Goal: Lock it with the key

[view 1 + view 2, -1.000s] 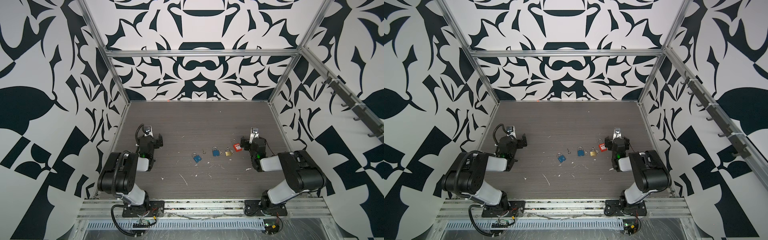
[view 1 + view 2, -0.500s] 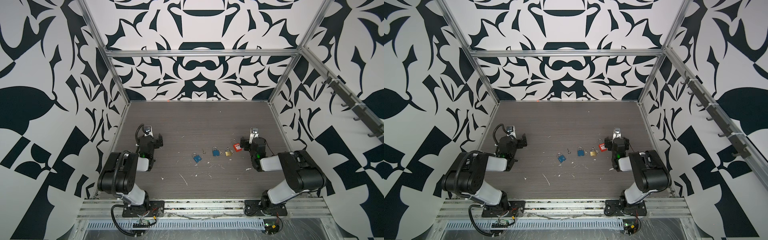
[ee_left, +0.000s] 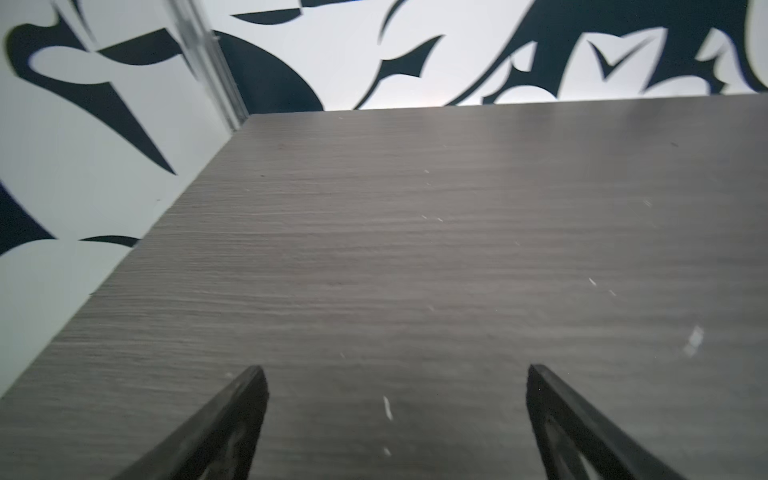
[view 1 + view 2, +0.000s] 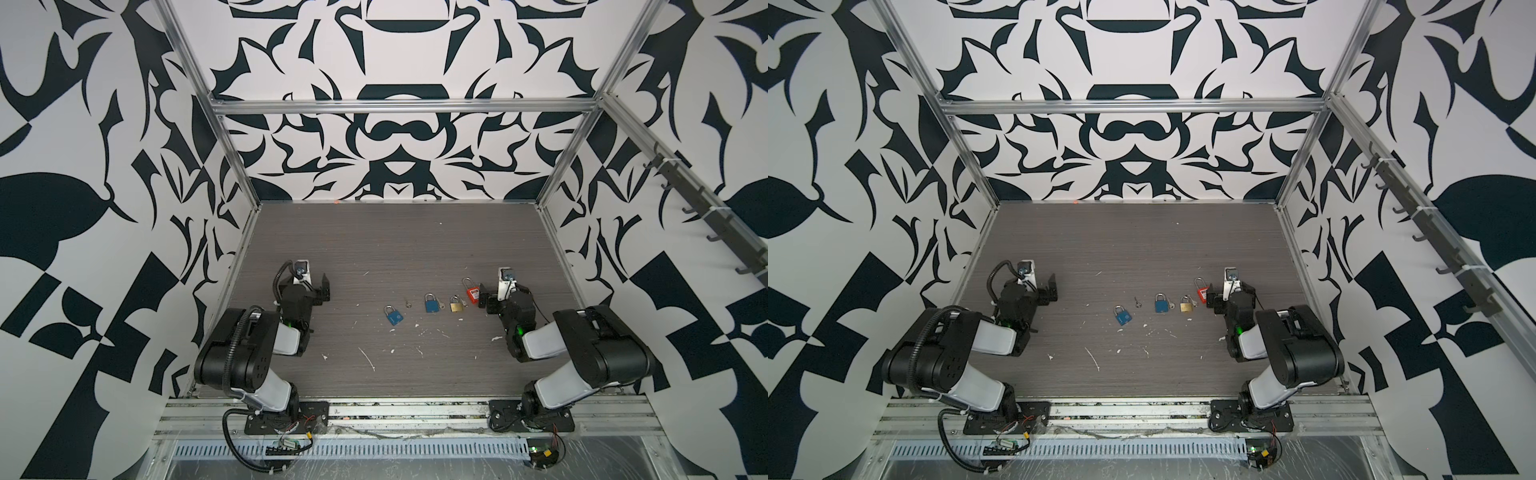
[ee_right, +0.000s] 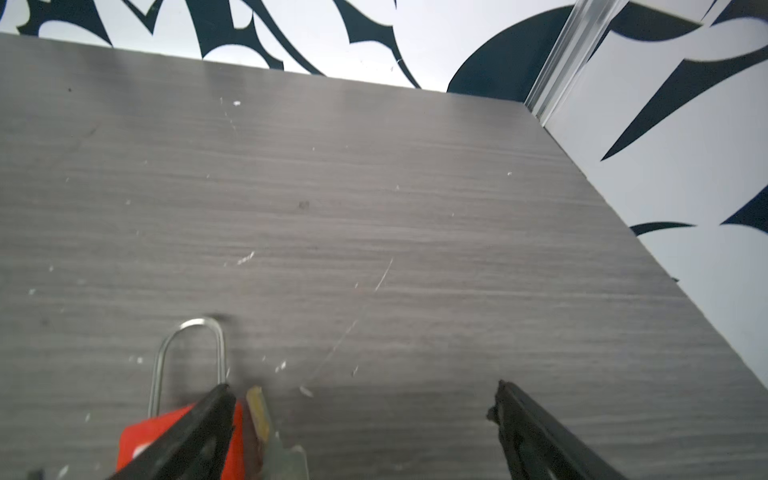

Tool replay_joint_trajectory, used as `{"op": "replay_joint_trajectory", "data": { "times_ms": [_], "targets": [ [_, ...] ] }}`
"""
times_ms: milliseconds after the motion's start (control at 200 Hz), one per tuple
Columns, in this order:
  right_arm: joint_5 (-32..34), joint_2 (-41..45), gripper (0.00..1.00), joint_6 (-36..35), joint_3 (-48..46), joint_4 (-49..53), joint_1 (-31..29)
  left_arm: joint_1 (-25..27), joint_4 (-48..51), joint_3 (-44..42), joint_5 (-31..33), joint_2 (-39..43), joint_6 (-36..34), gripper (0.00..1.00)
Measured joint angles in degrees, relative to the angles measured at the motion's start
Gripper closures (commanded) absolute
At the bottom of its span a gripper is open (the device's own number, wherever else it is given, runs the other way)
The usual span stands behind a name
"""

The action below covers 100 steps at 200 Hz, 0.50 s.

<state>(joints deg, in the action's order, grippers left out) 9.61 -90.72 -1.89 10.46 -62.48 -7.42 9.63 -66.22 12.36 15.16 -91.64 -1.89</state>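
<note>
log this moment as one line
left gripper: open, empty | right gripper: open, beside red padlock | loose key: not gripped

Both arms moved over the last second. In both top views the left end effector (image 4: 311, 287) and right end effector (image 4: 500, 294) plot slightly nearer their bases; the padlock row (image 4: 432, 306) plots to the same spots. Wrist views look faintly smeared, slight arm drift; confirmed from above.
</note>
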Motion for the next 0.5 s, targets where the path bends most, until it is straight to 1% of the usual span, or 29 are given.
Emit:
{"op": "replay_joint_trajectory", "data": {
  "times_ms": [50, 80, 100, 125, 180, 220, 250, 290, 315, 355, 410, 500],
  "targets": [
    [0.20, 0.35, 0.00, 0.07, 3.50, 4.55, 0.13, 0.61, 2.23, 1.46, 1.01, -1.31, -0.39, 0.00],
    [0.09, 0.35, 0.00, 0.11, 4.98, 4.61, 0.35, 0.55, 5.18, 2.60, 1.60, -0.61, -0.09, 0.00],
    [0.02, 0.35, 0.01, 0.13, 5.38, 3.43, 0.31, 0.37, 5.25, 2.73, 1.42, 0.02, 0.00, 0.00],
    [-0.20, 0.44, 0.01, 0.02, 5.16, 1.18, 0.28, 0.15, 4.39, 2.45, 1.46, 1.03, 0.07, 0.00],
    [-0.55, 0.57, 0.01, -0.15, 2.80, -4.13, 0.13, -0.15, -1.31, 0.31, 1.33, 2.25, 0.13, 0.00],
    [-0.35, 0.50, 0.00, -0.22, 1.70, -4.44, -0.02, -0.24, -5.31, -0.61, 1.68, 0.94, -0.39, 0.00],
    [-0.20, 0.44, 0.01, -0.28, 1.86, -2.54, -0.07, 0.00, -5.99, -0.35, 2.51, -0.50, -0.94, 0.00],
    [-0.20, 0.44, 0.01, -0.26, 3.45, 1.70, -0.02, 0.17, -2.82, 1.07, 3.02, -1.29, -1.01, 0.00],
    [-0.35, 0.44, 0.00, -0.22, 4.70, 3.91, 0.35, -0.04, 0.98, 2.43, 2.99, -0.92, -0.85, 0.00],
    [-0.39, 0.42, 0.01, 0.04, 6.38, 5.49, 0.70, -1.22, 5.75, 4.83, 1.01, 0.09, 0.20, 0.00],
    [-0.35, 0.44, 0.00, 0.24, 8.35, 6.73, 1.16, -3.96, 6.10, 6.64, -1.16, 0.61, 1.11, 0.00],
    [-0.35, 0.44, 0.01, 0.31, 9.51, 7.96, 1.49, -6.67, 7.76, 7.54, -2.03, 1.46, 2.45, 0.01]
  ]
}}
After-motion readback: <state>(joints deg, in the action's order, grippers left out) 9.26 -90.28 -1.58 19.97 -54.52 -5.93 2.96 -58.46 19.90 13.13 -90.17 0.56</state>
